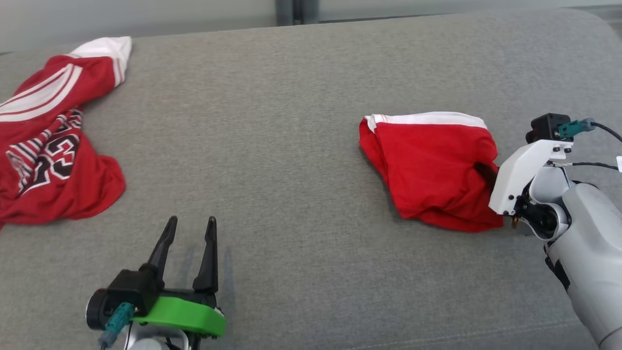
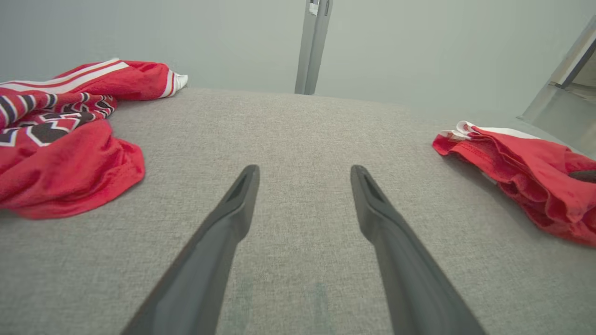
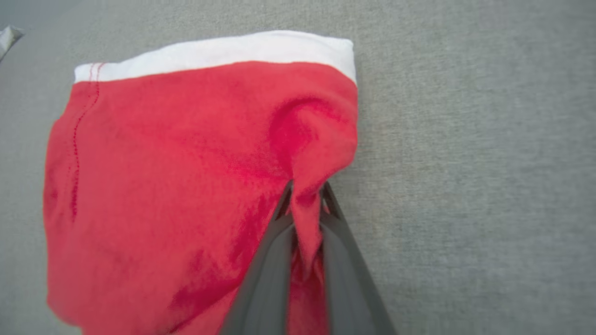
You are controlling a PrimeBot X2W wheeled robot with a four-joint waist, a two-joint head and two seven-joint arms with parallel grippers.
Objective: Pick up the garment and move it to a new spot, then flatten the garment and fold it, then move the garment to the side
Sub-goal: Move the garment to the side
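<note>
The garment (image 1: pixel 427 165) is a red, folded piece with a white band along its far edge, lying on the right part of the grey upholstered surface (image 1: pixel 291 121). My right gripper (image 1: pixel 487 173) reaches in from the right and is shut on a pinched fold at the garment's right edge. In the right wrist view the dark fingers (image 3: pixel 274 242) clamp a ridge of the red garment (image 3: pixel 177 186), with the gripper (image 3: pixel 305 190) closed around it. My left gripper (image 1: pixel 190 222) rests open at the lower left, nothing between its fingers. The left wrist view shows that gripper (image 2: pixel 305 173) open and the garment (image 2: pixel 521 167) at far right.
A red basketball jersey (image 1: pixel 53 150) with white stripes and a black-and-white number lies crumpled at the far left, also the jersey (image 2: pixel 60 139) in the left wrist view. Bare grey surface (image 2: pixel 298 135) stretches between the two pieces. A metal post (image 2: pixel 313 46) stands behind.
</note>
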